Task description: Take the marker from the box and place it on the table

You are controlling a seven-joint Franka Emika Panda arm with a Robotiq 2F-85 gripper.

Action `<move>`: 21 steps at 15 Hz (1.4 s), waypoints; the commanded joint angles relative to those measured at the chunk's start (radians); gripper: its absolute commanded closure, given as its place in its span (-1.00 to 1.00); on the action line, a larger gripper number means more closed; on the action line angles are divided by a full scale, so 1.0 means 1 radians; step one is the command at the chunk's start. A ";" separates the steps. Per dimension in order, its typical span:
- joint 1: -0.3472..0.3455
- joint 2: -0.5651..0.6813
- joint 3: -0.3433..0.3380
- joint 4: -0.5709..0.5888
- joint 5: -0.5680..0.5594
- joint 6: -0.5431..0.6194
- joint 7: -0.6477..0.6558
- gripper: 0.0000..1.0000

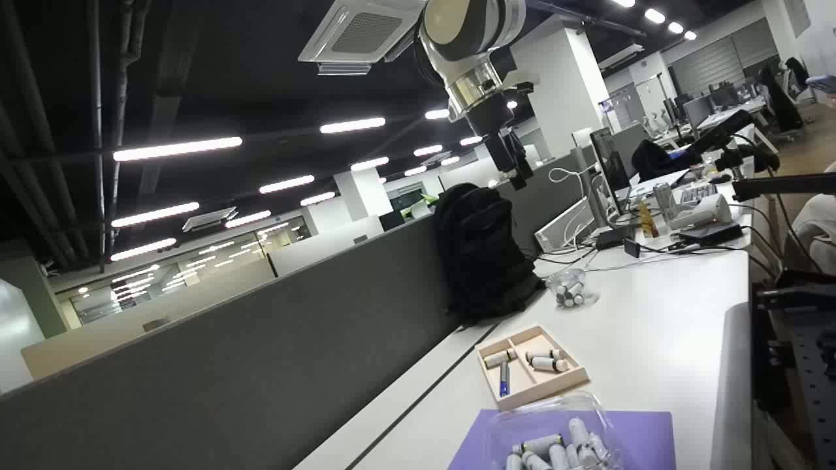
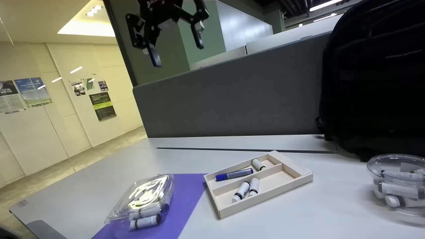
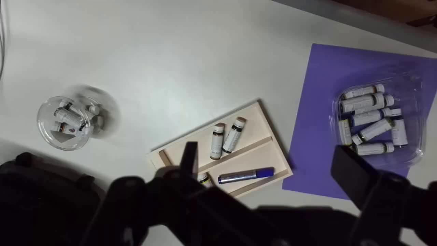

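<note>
A blue-capped silver marker [image 1: 504, 380] lies inside the light wooden box [image 1: 548, 390]. It also shows in an exterior view [image 2: 235, 174] and in the wrist view [image 3: 242, 175], in one compartment with a small white vial. The box also shows in an exterior view [image 2: 265, 198] and in the wrist view [image 3: 276, 140]. The box stands on the white table [image 1: 659, 326]. My gripper [image 2: 179, 54] is open and empty, high above the table. In the wrist view its spread fingers [image 3: 266, 149] hide part of the box; the marker appears between them.
Two vials [image 3: 223, 139] lie in the box's other compartment. A clear container of vials [image 3: 379, 123] sits on a purple mat [image 3: 307, 136]. A clear cup with vials [image 2: 398, 186] stands beyond the box's other end. A black backpack [image 1: 483, 254] leans on the grey partition [image 1: 294, 352].
</note>
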 commanded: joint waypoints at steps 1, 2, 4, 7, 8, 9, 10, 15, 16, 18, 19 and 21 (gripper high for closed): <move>-0.002 0.001 0.002 0.002 0.001 -0.002 -0.001 -1.00; -0.002 0.000 0.002 0.002 0.001 -0.001 -0.001 -1.00; -0.002 0.000 0.002 0.002 0.001 -0.001 -0.001 -1.00; -0.002 0.000 0.002 0.002 0.001 -0.001 -0.001 -1.00; -0.002 0.000 0.002 0.002 0.001 -0.001 -0.001 -1.00; -0.002 0.000 0.002 0.002 0.001 -0.001 -0.001 -1.00; -0.002 0.000 0.002 0.002 0.001 -0.001 -0.001 -1.00; -0.002 0.000 0.002 0.002 0.001 0.000 -0.001 -1.00; -0.002 0.000 0.002 0.002 0.001 0.000 -0.001 -1.00; 0.001 0.002 -0.006 -0.013 0.018 0.070 -0.010 -1.00; 0.001 0.015 -0.010 -0.015 0.018 0.127 -0.019 -1.00; -0.002 0.073 -0.017 -0.003 0.015 0.256 -0.028 -1.00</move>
